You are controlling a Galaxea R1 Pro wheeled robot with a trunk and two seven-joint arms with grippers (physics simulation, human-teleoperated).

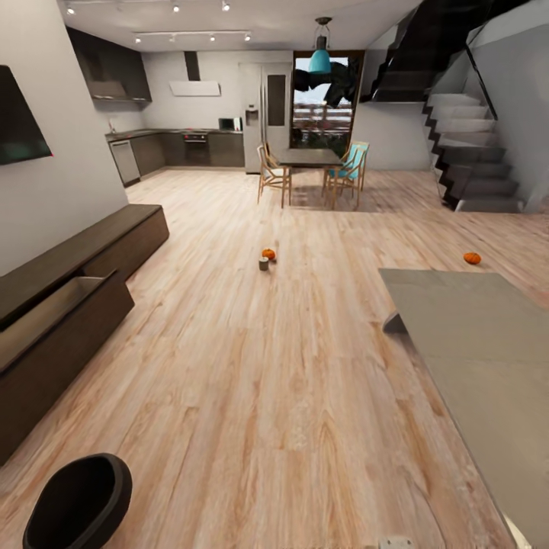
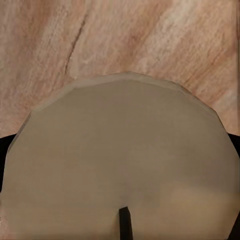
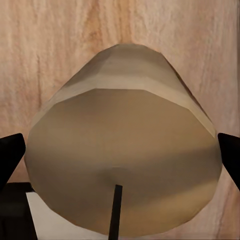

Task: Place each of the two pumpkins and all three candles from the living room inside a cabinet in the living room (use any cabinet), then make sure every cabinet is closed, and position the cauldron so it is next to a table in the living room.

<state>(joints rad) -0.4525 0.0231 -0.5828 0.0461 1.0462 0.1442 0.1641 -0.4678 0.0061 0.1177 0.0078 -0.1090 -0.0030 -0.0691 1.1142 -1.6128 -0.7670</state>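
Pale wood flooring [image 1: 252, 396] runs through an open-plan living room toward a dark kitchen, a dining table [image 1: 309, 158] with chairs, and a staircase [image 1: 465, 145] at the right. We stand mid-room with a candle gripped in each gripper, apparently carrying both to storage.

In the left wrist view, the left gripper [image 2: 120, 165] is clenched on a grey-beige candle [image 2: 125, 155], its flat wick end facing the camera, dark fingers just visible at both edges. In the right wrist view, the right gripper [image 3: 120, 160] grasps a second candle [image 3: 122, 160] the same way, black fingertips [image 3: 10, 160] pressing its sides, the floor beneath.

Along the left wall sits the low dark-brown cabinet [image 1: 122, 236], one drawer [image 1: 53, 320] pulled open with its pale interior exposed, presumably left so for the load we hold. We judge that the next move is a turn left toward it.

Out on the floor, one pumpkin [image 1: 268, 254] rests just beside the third candle [image 1: 263, 264], well apart from us. A second pumpkin [image 1: 472, 258] lies near the far corner of the grey surface [image 1: 480, 358] at our right. The black cauldron [image 1: 76, 503] stands on the floor at the lower left of the head view, near the cabinet, across the floor from that surface, so it has yet to be positioned. The drawer must also be shut at the end.
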